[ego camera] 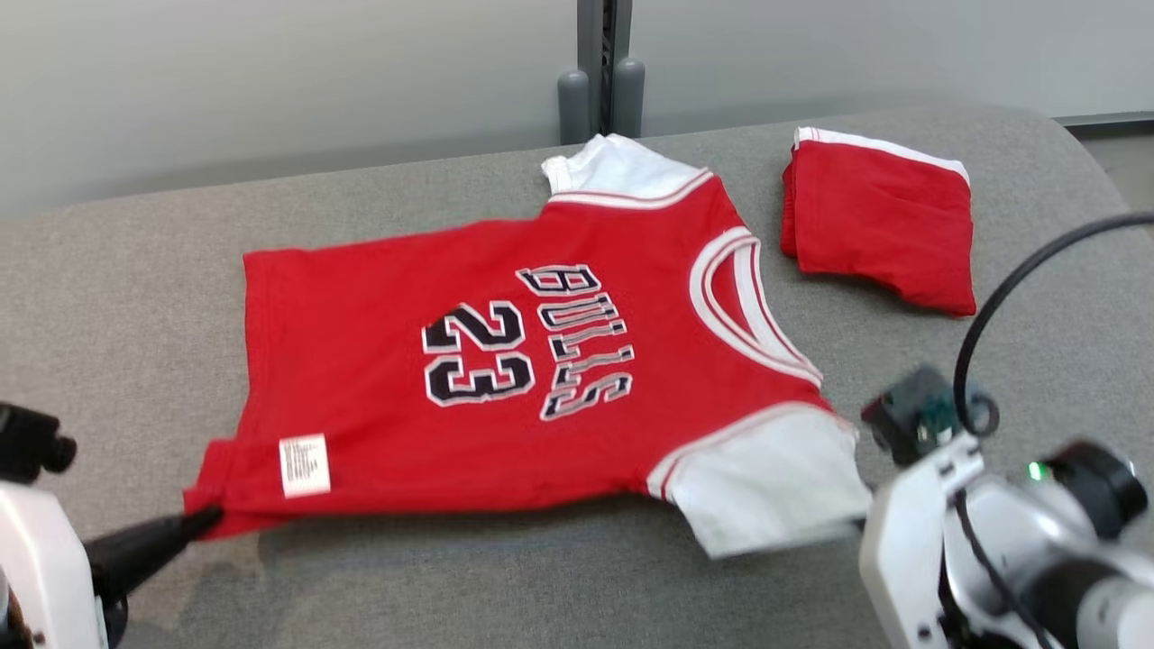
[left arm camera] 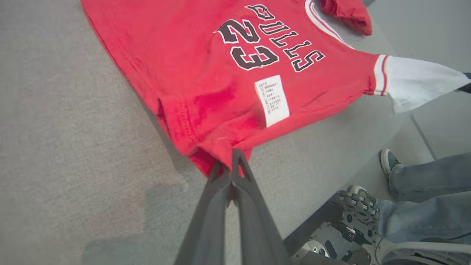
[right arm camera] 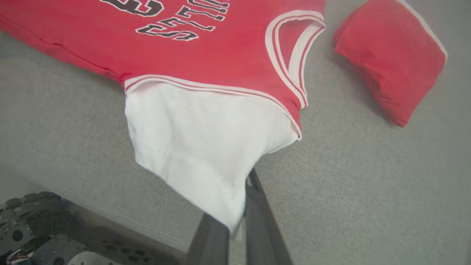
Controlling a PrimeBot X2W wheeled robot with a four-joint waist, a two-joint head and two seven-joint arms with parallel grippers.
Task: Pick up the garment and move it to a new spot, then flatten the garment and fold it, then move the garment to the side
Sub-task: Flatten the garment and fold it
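Between left hand (left arm camera: 233, 160) and right hand (right arm camera: 247, 184), the garment (ego camera: 505, 379) lies pinched

A folded red cloth bundle with white trim (ego camera: 879, 225) is lying on the grey fabric-covered table (ego camera: 135, 297); a person's blue-jeaned legs (left arm camera: 427, 176) are standing beside that table.

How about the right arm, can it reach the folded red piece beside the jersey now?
Probably not yet: the right gripper is shut on the white sleeve of the jersey; otherwise only bare table separates them.
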